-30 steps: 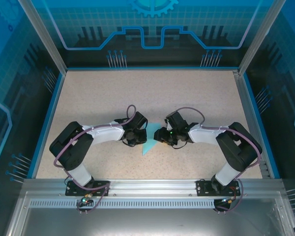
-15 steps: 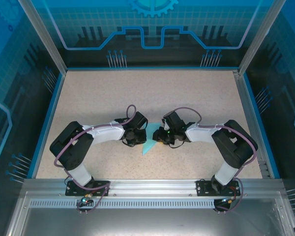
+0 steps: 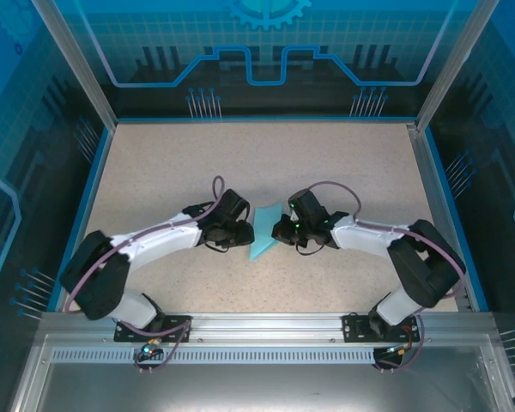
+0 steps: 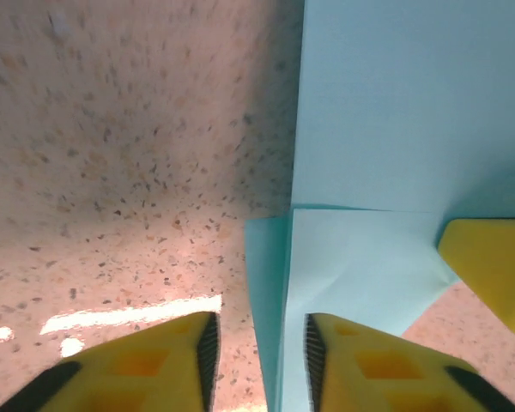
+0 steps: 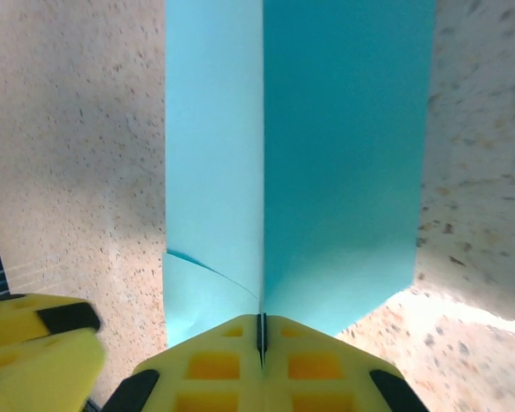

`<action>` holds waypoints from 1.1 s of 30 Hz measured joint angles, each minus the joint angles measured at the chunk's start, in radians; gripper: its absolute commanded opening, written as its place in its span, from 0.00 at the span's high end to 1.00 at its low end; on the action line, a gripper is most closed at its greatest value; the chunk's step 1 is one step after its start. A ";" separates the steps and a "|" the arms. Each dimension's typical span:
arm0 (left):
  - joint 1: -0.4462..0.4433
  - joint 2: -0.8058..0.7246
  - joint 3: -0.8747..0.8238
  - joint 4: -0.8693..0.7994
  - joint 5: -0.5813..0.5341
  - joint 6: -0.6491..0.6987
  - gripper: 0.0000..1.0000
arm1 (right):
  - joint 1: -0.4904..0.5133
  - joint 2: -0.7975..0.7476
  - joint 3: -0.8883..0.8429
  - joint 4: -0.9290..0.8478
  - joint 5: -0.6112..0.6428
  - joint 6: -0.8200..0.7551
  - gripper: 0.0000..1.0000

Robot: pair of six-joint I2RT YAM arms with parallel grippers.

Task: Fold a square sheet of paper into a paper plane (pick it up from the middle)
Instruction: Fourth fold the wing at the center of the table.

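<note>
Now, over the table (image 3: pixel 172 163), the left arm (image 3: pixel 154 243) has stretched out; at the table's centre lies the part-folded square sheet of paper (image 3: pixel 264 236). The left gripper (image 4: pixel 257 356) has spread off its edge; the right gripper (image 5: pixel 262 339) has pinched its crease: likely a handover. Lower folds are hidden.

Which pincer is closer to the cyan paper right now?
Right: the right pincer is shut on the paper at its fold; the left pincer stands open at its edge.
</note>
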 measured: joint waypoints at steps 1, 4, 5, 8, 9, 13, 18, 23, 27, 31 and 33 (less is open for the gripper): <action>0.000 -0.027 0.000 -0.005 -0.007 0.003 0.50 | 0.006 -0.020 0.011 -0.026 0.021 0.000 0.99; 0.004 -0.129 -0.001 -0.010 -0.028 0.019 0.43 | 0.034 -0.077 0.057 -0.107 0.098 0.000 0.99; 0.004 -0.162 -0.001 -0.007 -0.035 0.026 0.42 | 0.047 -0.094 0.077 -0.139 0.125 0.000 0.99; 0.004 -0.239 -0.016 0.010 -0.044 0.049 0.37 | 0.076 -0.120 0.128 -0.191 0.191 0.008 0.99; 0.004 -0.256 -0.024 0.016 -0.044 0.056 0.36 | 0.086 -0.123 0.143 -0.207 0.214 0.015 0.99; 0.004 -0.278 -0.064 0.045 -0.043 0.101 0.35 | 0.122 -0.124 0.183 -0.251 0.291 0.063 0.98; 0.005 -0.277 -0.166 0.154 -0.007 0.175 0.35 | 0.135 -0.092 0.187 -0.268 0.333 0.159 0.98; 0.002 -0.268 -0.269 0.294 0.033 0.241 0.30 | 0.135 -0.040 0.146 -0.243 0.332 0.259 0.98; -0.005 -0.231 -0.306 0.394 0.056 0.292 0.29 | 0.134 -0.001 0.129 -0.243 0.324 0.317 0.98; -0.016 -0.163 -0.306 0.452 0.074 0.338 0.31 | 0.133 0.013 0.127 -0.243 0.307 0.358 0.98; -0.031 -0.130 -0.310 0.492 0.084 0.367 0.33 | 0.129 0.015 0.127 -0.243 0.296 0.377 0.98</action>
